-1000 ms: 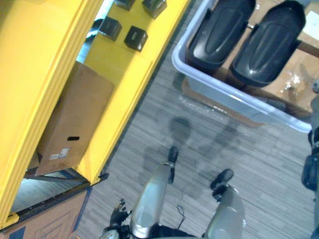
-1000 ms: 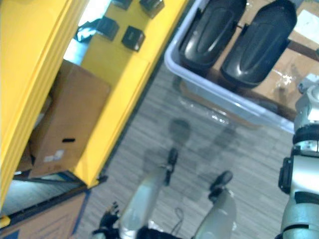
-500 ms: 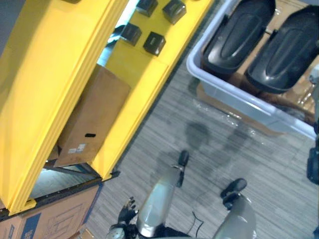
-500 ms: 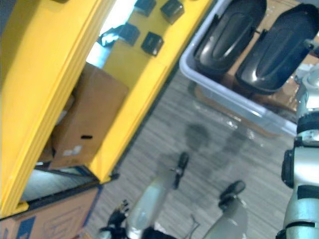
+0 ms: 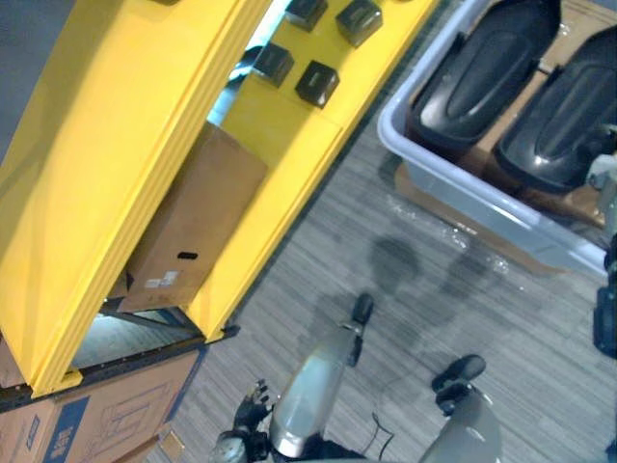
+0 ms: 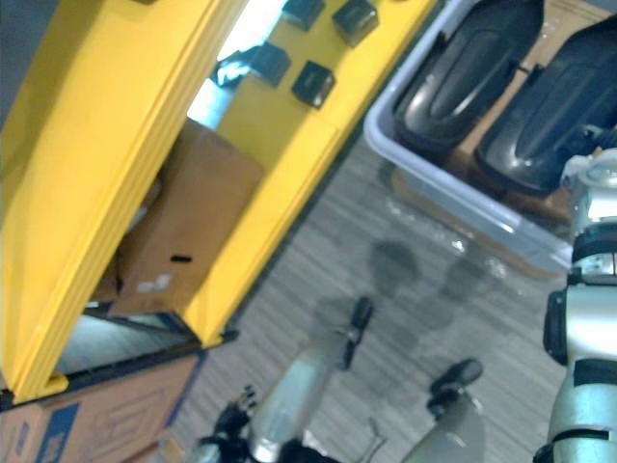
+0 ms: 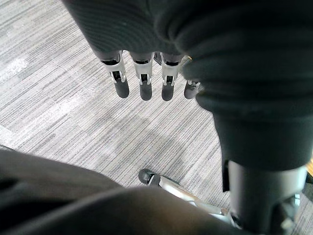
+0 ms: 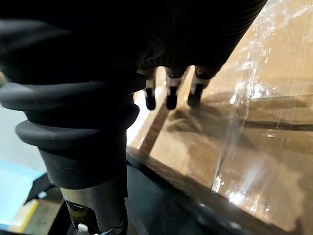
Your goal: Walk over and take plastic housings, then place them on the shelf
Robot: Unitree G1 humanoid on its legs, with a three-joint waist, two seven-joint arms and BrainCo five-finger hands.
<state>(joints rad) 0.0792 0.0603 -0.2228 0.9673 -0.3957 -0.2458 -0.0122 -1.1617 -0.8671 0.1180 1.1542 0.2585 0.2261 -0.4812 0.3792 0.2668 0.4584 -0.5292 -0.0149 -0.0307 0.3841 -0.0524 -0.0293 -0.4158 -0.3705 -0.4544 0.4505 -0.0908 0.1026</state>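
Two dark plastic housings [image 5: 482, 72] lie side by side in the pale bin [image 5: 453, 188], just beside the yellow shelf [image 5: 116, 164] meant for them. The left hand [image 7: 145, 82] hangs slack and empty over the carpet [image 7: 73, 117]. The right hand [image 8: 171, 95], fingers loose too, hovers over cardboard [image 8: 205, 147] in the bin, probably ready to take a housing.

two plastic housings [image 5: 482, 72] lie in the bin [image 5: 463, 198], right of the shelf [image 5: 125, 145].

We see a grey striped carpet floor [image 5: 318, 260]. To the left lies a brown cardboard box [image 5: 188, 236] with a dark slot in its side, and nearer us a carton with blue print [image 5: 96, 420]. Four small dark blocks [image 5: 316, 83] sit farther off. A pale tub [image 5: 472, 204] stands to the right, with film-covered cardboard [image 8: 195, 142] inside.
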